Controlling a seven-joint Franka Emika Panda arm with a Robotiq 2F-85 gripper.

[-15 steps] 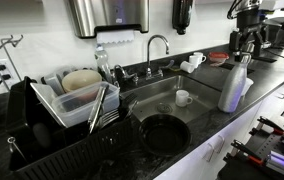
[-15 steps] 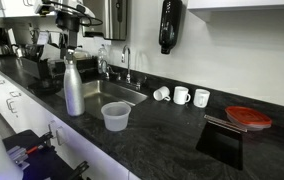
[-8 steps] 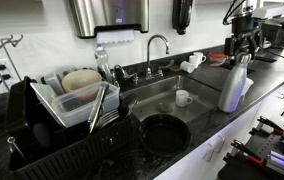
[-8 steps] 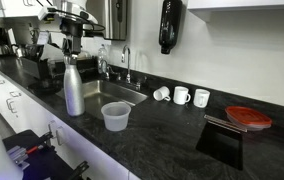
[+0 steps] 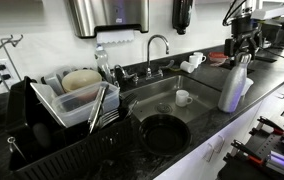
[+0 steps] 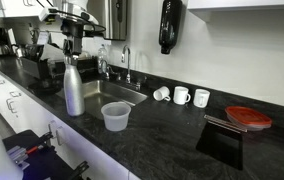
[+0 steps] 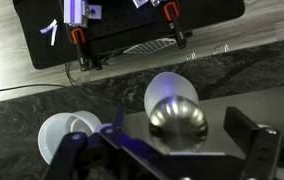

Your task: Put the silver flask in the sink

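Note:
The silver flask [image 5: 234, 88] stands upright on the dark counter at the sink's edge; it also shows in an exterior view [image 6: 73, 88]. My gripper [image 5: 244, 52] hangs directly above its cap, open, with the fingers spread on either side of the top; it shows too in an exterior view [image 6: 70, 50]. In the wrist view the flask's rounded top [image 7: 177, 118] lies between the two dark fingers [image 7: 167, 150], which do not touch it. The sink [image 5: 160, 92] is a steel basin with a round dark drain, next to the flask; it shows in an exterior view [image 6: 107, 92].
A white mug [image 5: 183, 98] lies in the sink. A faucet [image 5: 157, 45] stands behind it. A black dish rack [image 5: 67, 125] with a plastic bin sits beside the basin. A clear plastic cup [image 6: 115, 116] stands near the flask, with white mugs [image 6: 181, 96] and a red lid [image 6: 247, 117] further along.
The gripper has come down a little toward the flask's cap over the last second. The flask has not moved.

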